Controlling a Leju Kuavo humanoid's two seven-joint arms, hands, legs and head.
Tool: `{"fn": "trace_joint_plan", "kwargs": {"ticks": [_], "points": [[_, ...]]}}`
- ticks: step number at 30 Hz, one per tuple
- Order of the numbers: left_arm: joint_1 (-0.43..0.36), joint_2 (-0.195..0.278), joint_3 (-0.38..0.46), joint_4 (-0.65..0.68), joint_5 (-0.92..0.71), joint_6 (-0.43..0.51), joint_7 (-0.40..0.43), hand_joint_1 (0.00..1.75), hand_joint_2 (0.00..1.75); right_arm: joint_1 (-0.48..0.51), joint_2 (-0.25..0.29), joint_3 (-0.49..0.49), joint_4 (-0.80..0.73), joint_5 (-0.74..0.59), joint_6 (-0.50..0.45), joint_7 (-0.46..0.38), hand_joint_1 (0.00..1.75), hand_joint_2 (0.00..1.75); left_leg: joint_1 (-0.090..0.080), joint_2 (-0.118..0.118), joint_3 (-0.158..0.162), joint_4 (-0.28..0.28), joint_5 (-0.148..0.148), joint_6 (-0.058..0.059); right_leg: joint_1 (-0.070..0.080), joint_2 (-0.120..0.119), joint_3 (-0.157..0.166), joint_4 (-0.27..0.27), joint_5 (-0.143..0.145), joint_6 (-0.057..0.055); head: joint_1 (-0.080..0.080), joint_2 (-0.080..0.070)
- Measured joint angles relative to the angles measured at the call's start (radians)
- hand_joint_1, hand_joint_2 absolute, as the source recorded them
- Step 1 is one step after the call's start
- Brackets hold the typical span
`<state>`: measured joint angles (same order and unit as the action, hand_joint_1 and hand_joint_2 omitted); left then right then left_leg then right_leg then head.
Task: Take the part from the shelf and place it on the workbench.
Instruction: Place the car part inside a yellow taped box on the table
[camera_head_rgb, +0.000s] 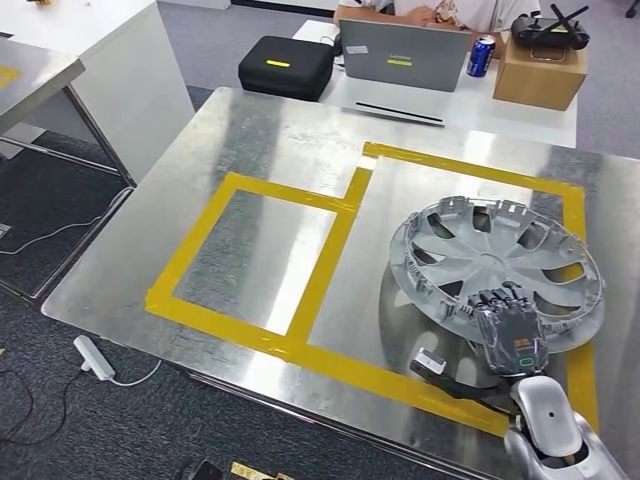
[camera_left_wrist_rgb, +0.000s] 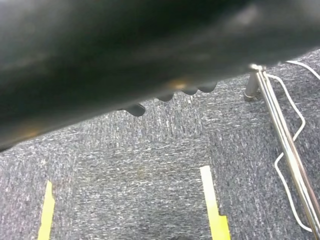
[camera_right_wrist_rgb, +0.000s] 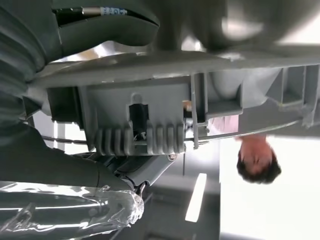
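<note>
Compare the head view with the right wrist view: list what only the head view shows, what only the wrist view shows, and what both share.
Head view only: the metal workbench with yellow tape outlines, and beyond it a laptop, black case, blue can and cardboard box.

Right wrist view only: a close side view of the wheel cover's rim, and the person's face.

Both: the grey wheel cover held at its near edge by the right hand, and a person seated beyond the workbench.
</note>
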<state>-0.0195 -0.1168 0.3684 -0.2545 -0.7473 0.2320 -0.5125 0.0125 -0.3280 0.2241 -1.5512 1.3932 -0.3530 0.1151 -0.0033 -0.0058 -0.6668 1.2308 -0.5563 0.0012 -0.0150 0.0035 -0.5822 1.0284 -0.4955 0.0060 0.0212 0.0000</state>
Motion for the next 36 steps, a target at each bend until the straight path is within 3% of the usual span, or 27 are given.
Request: {"fn": "trace_joint_plan", "kwargs": {"ticks": [2, 3, 5, 6, 8, 9, 10, 12, 13, 14, 17, 19, 21, 23, 25, 27, 28, 29, 30, 32, 33, 36], "points": [[0.000, 0.001, -0.001, 0.000, 0.006, 0.002, 0.002, 0.00, 0.00, -0.003, -0.015, 0.012, -0.003, -0.043, 0.062, -0.004, 1.75, 1.75, -0.003, 0.000, 0.058, -0.126, 0.061, 0.014, 0.003, 0.001, 0.003, 0.001, -0.001, 0.002, 0.000, 0.000], [-0.001, 0.002, -0.001, 0.000, 0.008, 0.002, 0.002, 0.00, 0.00, -0.006, -0.024, 0.018, -0.005, -0.062, 0.090, -0.005, 1.75, 1.75, -0.005, 0.000, 0.078, -0.170, 0.072, 0.018, 0.004, 0.001, 0.001, 0.002, -0.002, 0.004, 0.001, 0.000], [-0.001, 0.003, -0.001, -0.001, 0.011, 0.003, 0.004, 0.00, 0.00, -0.011, -0.041, 0.032, -0.009, -0.093, 0.137, -0.006, 1.75, 1.75, -0.008, 0.000, 0.089, -0.201, 0.070, 0.021, 0.006, 0.001, -0.002, 0.001, 0.000, 0.013, 0.001, 0.000], [0.000, 0.003, -0.001, -0.001, 0.012, 0.003, 0.005, 0.00, 0.00, -0.012, -0.049, 0.036, -0.012, -0.104, 0.151, -0.007, 1.58, 1.75, -0.007, 0.000, 0.091, -0.207, 0.071, 0.023, 0.004, 0.001, -0.004, -0.001, 0.001, 0.019, 0.001, 0.000], [0.002, 0.003, -0.001, -0.002, 0.014, 0.005, 0.006, 0.00, 0.00, -0.014, -0.063, 0.045, -0.017, -0.121, 0.169, -0.011, 0.71, 1.75, -0.002, 0.001, 0.094, -0.217, 0.077, 0.030, 0.003, 0.000, -0.015, 0.020, -0.015, 0.029, 0.002, 0.000], [0.002, 0.003, -0.001, -0.003, 0.015, 0.007, 0.006, 0.00, 0.00, -0.015, -0.069, 0.048, -0.019, -0.131, 0.174, -0.013, 0.27, 1.75, 0.000, 0.002, 0.096, -0.221, 0.080, 0.033, 0.003, 0.000, -0.033, 0.057, -0.038, 0.033, 0.004, 0.000], [0.001, 0.003, -0.001, -0.004, 0.016, 0.008, 0.007, 0.00, 0.00, -0.015, -0.074, 0.052, -0.020, -0.142, 0.179, -0.017, 0.00, 1.75, 0.000, 0.002, 0.097, -0.221, 0.080, 0.035, 0.002, -0.001, -0.061, 0.114, -0.067, 0.036, 0.005, 0.000], [0.001, 0.002, -0.001, -0.004, 0.018, 0.009, 0.007, 0.00, 0.00, -0.009, -0.081, 0.062, -0.024, -0.167, 0.188, -0.026, 0.00, 0.87, 0.000, 0.003, 0.096, -0.221, 0.080, 0.037, 0.002, -0.001, -0.120, 0.238, -0.117, 0.041, 0.006, 0.000], [0.002, 0.002, -0.001, -0.004, 0.020, 0.009, 0.007, 0.00, 0.00, -0.004, -0.084, 0.067, -0.029, -0.179, 0.190, -0.030, 0.00, 0.44, 0.000, 0.003, 0.096, -0.221, 0.080, 0.038, 0.002, -0.001, -0.135, 0.266, -0.120, 0.043, 0.006, 0.000], [0.003, 0.002, -0.001, -0.004, 0.022, 0.009, 0.007, 0.00, 0.00, 0.000, -0.087, 0.072, -0.036, -0.189, 0.192, -0.034, 0.00, 0.00, 0.000, 0.003, 0.096, -0.220, 0.080, 0.037, 0.001, -0.001, -0.131, 0.255, -0.103, 0.044, 0.007, 0.000], [0.003, 0.002, 0.000, -0.005, 0.026, 0.010, 0.007, 0.00, 0.00, 0.008, -0.102, 0.086, -0.066, -0.217, 0.195, -0.044, 0.00, 0.00, -0.003, 0.002, 0.099, -0.217, 0.076, 0.031, 0.001, -0.004, -0.036, 0.070, -0.015, 0.041, 0.008, 0.000], [0.004, 0.002, 0.000, -0.005, 0.027, 0.011, 0.007, 0.00, 0.00, 0.016, -0.113, 0.093, -0.089, -0.231, 0.197, -0.048, 0.00, 0.00, -0.008, 0.002, 0.096, -0.213, 0.074, 0.022, 0.002, -0.004, 0.003, -0.002, -0.001, 0.033, 0.006, 0.000], [0.007, 0.003, 0.000, -0.005, 0.027, 0.011, 0.007, 0.00, 0.00, 0.028, -0.123, 0.096, -0.108, -0.237, 0.197, -0.049, 0.00, 0.00, -0.009, 0.001, 0.094, -0.213, 0.075, 0.014, 0.003, -0.002, 0.006, -0.006, -0.001, 0.022, 0.005, 0.000], [0.008, 0.004, 0.000, -0.005, 0.027, 0.012, 0.007, 0.00, 0.00, 0.035, -0.131, 0.097, -0.122, -0.242, 0.199, -0.050, 0.00, 0.00, -0.006, 0.001, 0.087, -0.195, 0.057, 0.004, 0.001, -0.002, 0.007, -0.009, 0.002, 0.011, 0.004, 0.000], [0.008, 0.005, 0.000, -0.005, 0.029, 0.011, 0.006, 0.00, 0.00, 0.035, -0.136, 0.098, -0.136, -0.253, 0.209, -0.054, 0.00, 0.00, -0.003, 0.002, 0.051, -0.111, 0.004, -0.006, -0.001, -0.003, 0.007, -0.011, 0.003, 0.002, 0.000, 0.000], [0.008, 0.005, 0.000, -0.005, 0.032, 0.010, 0.006, 0.00, 0.00, 0.035, -0.143, 0.102, -0.150, -0.270, 0.230, -0.061, 0.00, 0.00, -0.001, 0.002, -0.006, 0.014, -0.051, -0.010, 0.000, -0.003, 0.007, -0.011, 0.003, -0.001, -0.001, 0.000], [0.010, 0.004, 0.000, -0.005, 0.034, 0.009, 0.006, 0.00, 0.00, 0.036, -0.148, 0.104, -0.159, -0.278, 0.239, -0.063, 0.00, 0.00, 0.000, 0.002, -0.025, 0.052, -0.058, -0.011, 0.000, -0.003, 0.008, -0.011, 0.002, -0.002, -0.001, 0.000], [0.011, 0.004, 0.001, -0.005, 0.036, 0.008, 0.006, 0.00, 0.00, 0.037, -0.154, 0.105, -0.169, -0.284, 0.245, -0.064, 0.00, 0.00, 0.000, 0.002, -0.027, 0.055, -0.045, -0.010, 0.000, -0.003, 0.008, -0.011, 0.002, -0.002, -0.001, 0.000], [0.012, 0.005, 0.001, -0.005, 0.039, 0.008, 0.006, 0.00, 0.00, 0.039, -0.161, 0.105, -0.181, -0.288, 0.247, -0.065, 0.00, 0.00, 0.000, 0.002, -0.012, 0.022, -0.016, -0.007, 0.000, -0.002, 0.010, -0.010, 0.002, -0.002, -0.001, 0.000], [0.012, 0.006, 0.004, -0.005, 0.043, 0.009, 0.005, 0.00, 0.00, 0.042, -0.172, 0.104, -0.207, -0.293, 0.247, -0.066, 0.00, 0.00, -0.001, 0.002, 0.046, -0.100, 0.052, 0.002, 0.002, -0.001, 0.013, -0.010, 0.001, 0.001, -0.001, 0.000], [0.012, 0.007, 0.005, -0.005, 0.045, 0.009, 0.003, 0.00, 0.00, 0.043, -0.177, 0.104, -0.219, -0.295, 0.246, -0.067, 0.00, 0.00, -0.002, 0.002, 0.072, -0.155, 0.069, 0.007, 0.004, 0.000, 0.012, -0.009, 0.000, 0.004, -0.001, 0.000], [0.013, 0.009, 0.008, -0.006, 0.046, 0.010, -0.004, 0.00, 0.00, 0.053, -0.195, 0.103, -0.254, -0.310, 0.247, -0.078, 0.00, 0.00, -0.006, 0.002, 0.094, -0.211, 0.071, 0.016, 0.005, -0.001, 0.007, -0.010, 0.001, 0.018, 0.000, 0.000]]}}
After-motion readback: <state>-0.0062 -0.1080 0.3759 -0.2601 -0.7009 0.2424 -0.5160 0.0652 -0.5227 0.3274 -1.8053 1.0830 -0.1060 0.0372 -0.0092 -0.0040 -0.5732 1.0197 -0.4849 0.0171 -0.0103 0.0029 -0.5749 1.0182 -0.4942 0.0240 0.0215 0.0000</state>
